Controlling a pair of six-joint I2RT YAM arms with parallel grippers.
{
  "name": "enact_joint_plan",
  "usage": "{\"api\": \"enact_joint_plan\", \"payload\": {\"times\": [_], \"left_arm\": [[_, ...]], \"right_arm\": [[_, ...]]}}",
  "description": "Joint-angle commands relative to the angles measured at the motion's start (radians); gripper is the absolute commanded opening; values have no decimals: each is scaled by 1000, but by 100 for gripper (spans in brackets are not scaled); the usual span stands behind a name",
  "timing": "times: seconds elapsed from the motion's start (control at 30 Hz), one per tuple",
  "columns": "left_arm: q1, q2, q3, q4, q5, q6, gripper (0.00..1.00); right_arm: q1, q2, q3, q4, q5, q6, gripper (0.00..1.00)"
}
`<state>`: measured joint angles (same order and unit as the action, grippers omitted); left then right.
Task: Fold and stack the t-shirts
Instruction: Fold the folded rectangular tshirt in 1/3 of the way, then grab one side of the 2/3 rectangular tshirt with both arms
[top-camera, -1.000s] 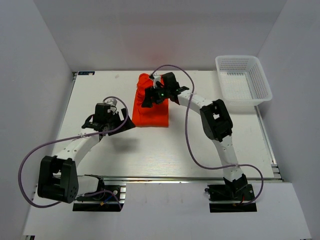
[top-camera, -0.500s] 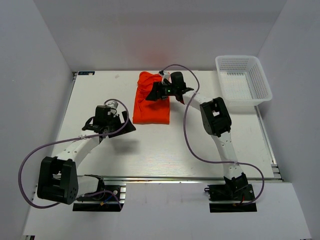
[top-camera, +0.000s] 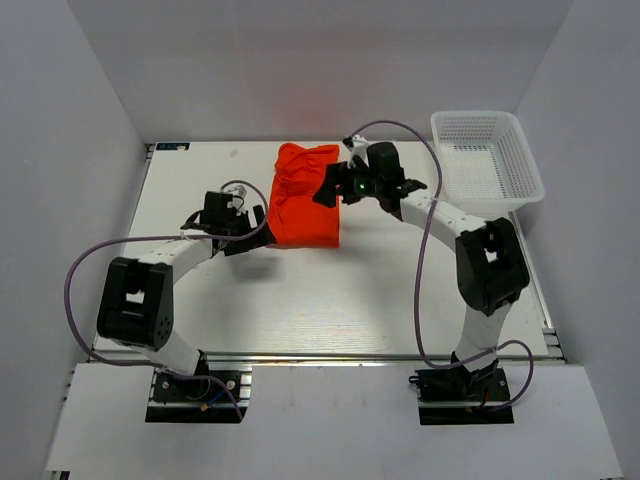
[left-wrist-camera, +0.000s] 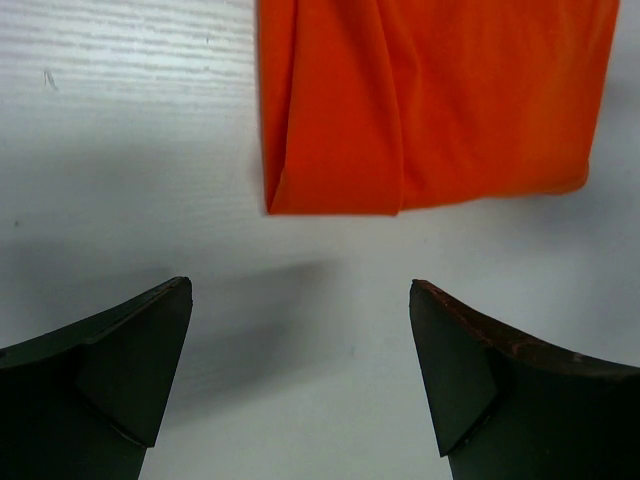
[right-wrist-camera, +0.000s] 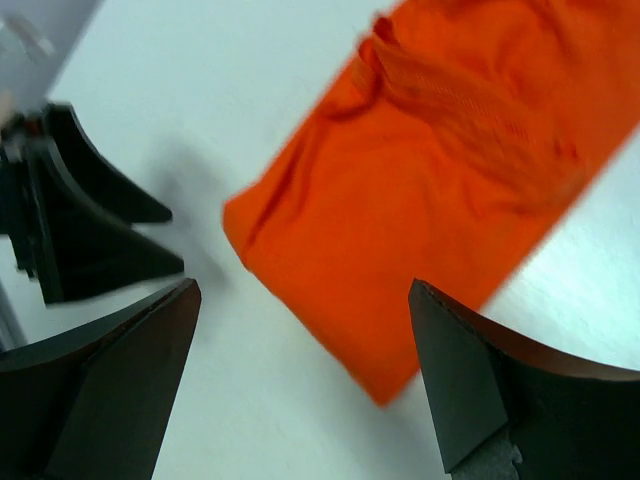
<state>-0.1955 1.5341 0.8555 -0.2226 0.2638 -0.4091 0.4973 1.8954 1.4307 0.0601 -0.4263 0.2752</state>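
Note:
The orange-red t-shirt (top-camera: 298, 200) lies folded into a tall rectangle at the back middle of the white table, its far end rumpled. My right gripper (top-camera: 328, 188) hovers open and empty over the shirt's right edge; in the right wrist view the shirt (right-wrist-camera: 440, 190) lies beyond and between its fingers (right-wrist-camera: 300, 300). My left gripper (top-camera: 252, 238) is open and empty, low over the table just left of the shirt's near-left corner. In the left wrist view the shirt's near edge (left-wrist-camera: 430, 100) lies ahead of the open gripper (left-wrist-camera: 300, 295), apart from it.
A white mesh basket (top-camera: 487, 160) stands at the back right corner, empty. The left gripper's fingers (right-wrist-camera: 85, 225) show at the left of the right wrist view. Grey walls enclose the table (top-camera: 300, 300) on three sides.
My right gripper has drawn back to the right off the shirt's top, its arm swinging right. My left gripper has moved right and farther, toward the shirt's near-left corner.

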Motion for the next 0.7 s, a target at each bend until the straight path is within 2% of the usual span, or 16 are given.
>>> {"api": "enact_joint_plan", "payload": {"times": [0.0, 0.2, 0.3, 0.47, 0.53, 0.6, 0.63, 0.67], "left_arm": [[-2, 70, 77, 31, -12, 29, 100], [-2, 207, 120, 35, 0, 39, 100], [-2, 241, 129, 80, 60, 39, 87], [-2, 294, 120, 103, 130, 64, 58], [-2, 294, 108, 118, 146, 73, 54], [-2, 304, 96, 137, 167, 73, 46], [-2, 304, 96, 147, 167, 73, 43], [-2, 304, 96, 147, 190, 73, 36]], "right_arm": [[-5, -28, -133, -57, 147, -27, 90], [-3, -47, -257, -92, 121, -11, 90], [0, -13, -259, -95, 94, 4, 90], [3, 40, -269, -71, 12, 42, 90], [0, 53, -280, -17, 12, 50, 87], [-2, 73, -277, -11, 12, 50, 84], [-2, 77, -277, 4, 12, 51, 78], [-2, 80, -273, 1, 11, 55, 72]]}}
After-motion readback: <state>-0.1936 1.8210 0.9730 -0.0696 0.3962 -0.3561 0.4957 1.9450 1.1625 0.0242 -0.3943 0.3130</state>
